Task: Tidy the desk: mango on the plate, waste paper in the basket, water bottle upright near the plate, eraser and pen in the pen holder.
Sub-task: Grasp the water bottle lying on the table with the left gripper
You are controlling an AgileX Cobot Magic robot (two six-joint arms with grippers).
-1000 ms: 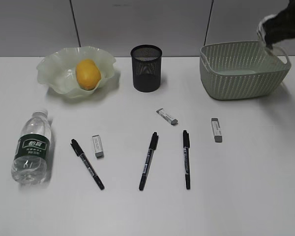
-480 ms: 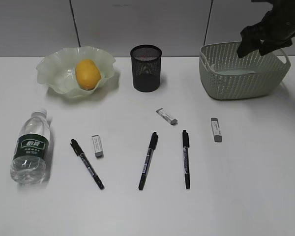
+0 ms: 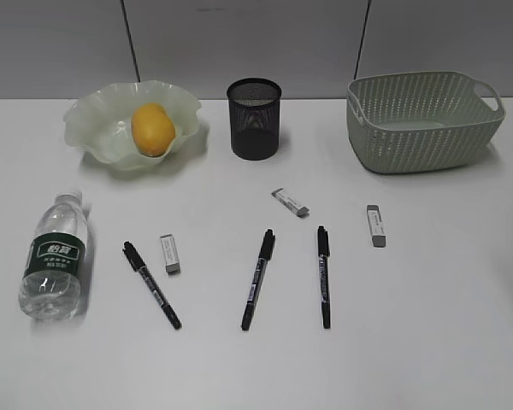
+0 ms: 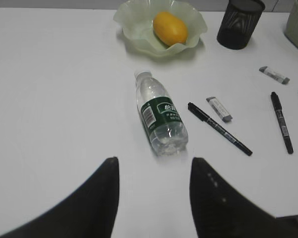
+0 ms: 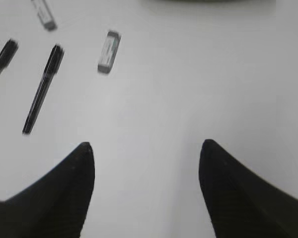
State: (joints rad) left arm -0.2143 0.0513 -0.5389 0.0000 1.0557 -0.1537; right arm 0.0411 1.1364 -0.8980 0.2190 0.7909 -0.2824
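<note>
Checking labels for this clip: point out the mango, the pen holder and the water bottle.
mango [image 3: 153, 129], exterior view, middle of fruit.
pen holder [image 3: 255, 128], exterior view, front mesh wall.
water bottle [image 4: 160, 115], left wrist view, green label.

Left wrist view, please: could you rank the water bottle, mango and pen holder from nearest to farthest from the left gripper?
From the left gripper:
1. Water bottle, lying on its side just ahead.
2. Mango, on the plate, farther back.
3. Pen holder, far right corner.
</note>
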